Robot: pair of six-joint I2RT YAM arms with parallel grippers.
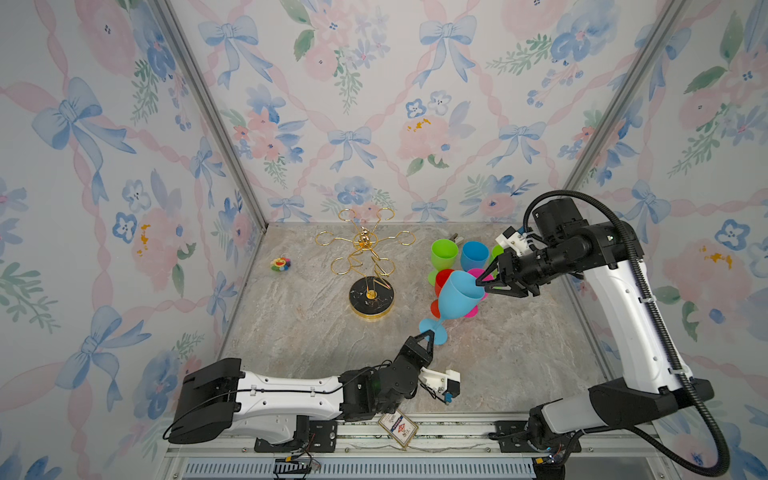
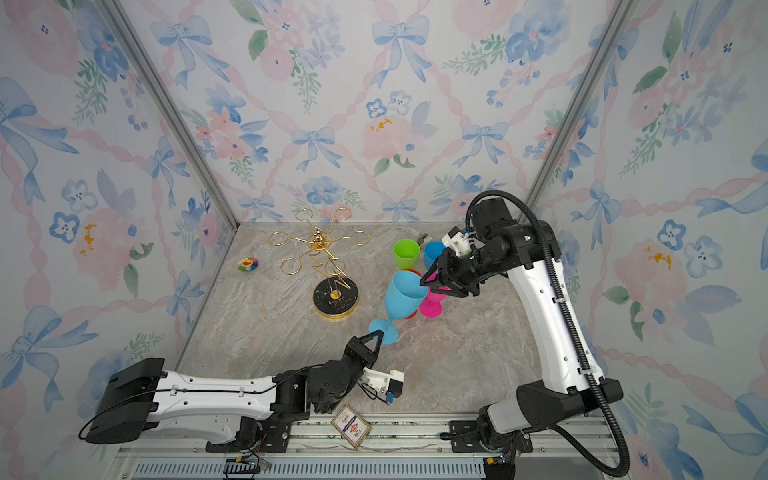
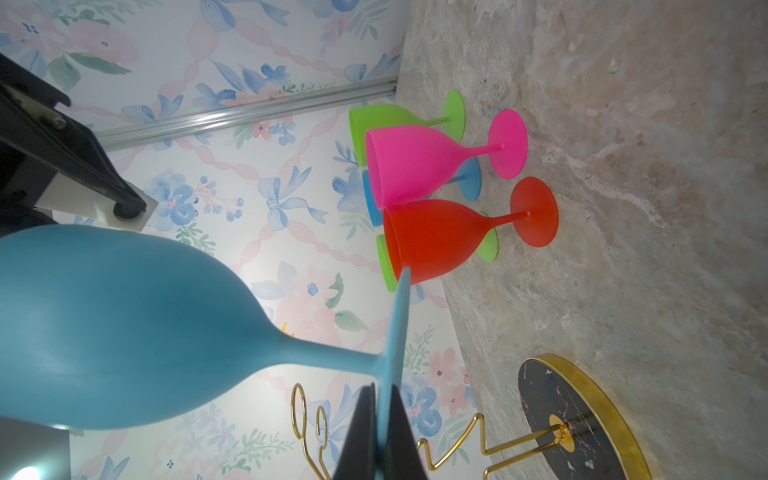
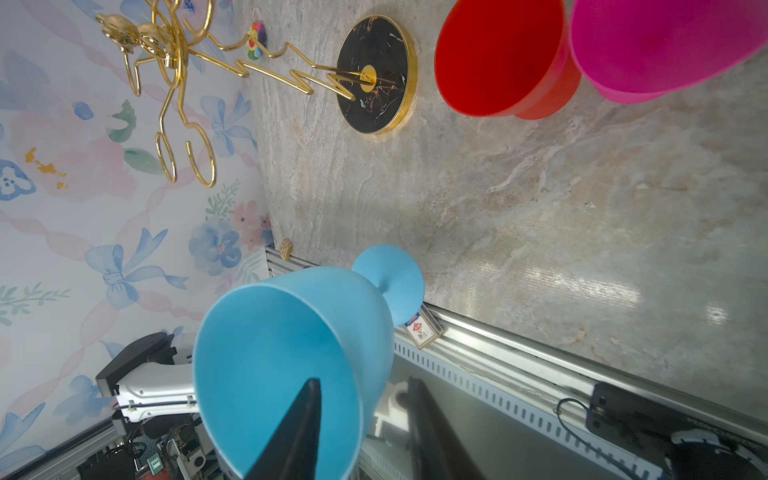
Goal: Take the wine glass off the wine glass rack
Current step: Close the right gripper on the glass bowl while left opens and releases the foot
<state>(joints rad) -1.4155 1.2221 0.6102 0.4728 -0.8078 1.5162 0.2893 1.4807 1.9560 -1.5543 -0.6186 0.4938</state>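
Note:
A light blue wine glass [image 1: 457, 295] hangs tilted in the air, to the right of the wine glass rack [image 1: 371, 299] and clear of it. My left gripper [image 1: 428, 334] is shut on the rim of the glass's round foot [image 3: 395, 332]. My right gripper [image 4: 363, 380] is open and straddles the bowl's rim, one finger [image 4: 303, 415] inside the bowl and the other outside, with a gap to the wall. The gold wire rack stands on its black base [image 4: 376, 75], and its loops hold no glass in both top views.
Green [image 1: 444, 253], blue [image 1: 473, 254], red [image 3: 436, 237] and pink [image 3: 415, 166] glasses stand upright in a cluster right behind the held glass. A small flower toy [image 1: 280, 263] lies by the left wall. A card [image 1: 397, 428] rests on the front rail.

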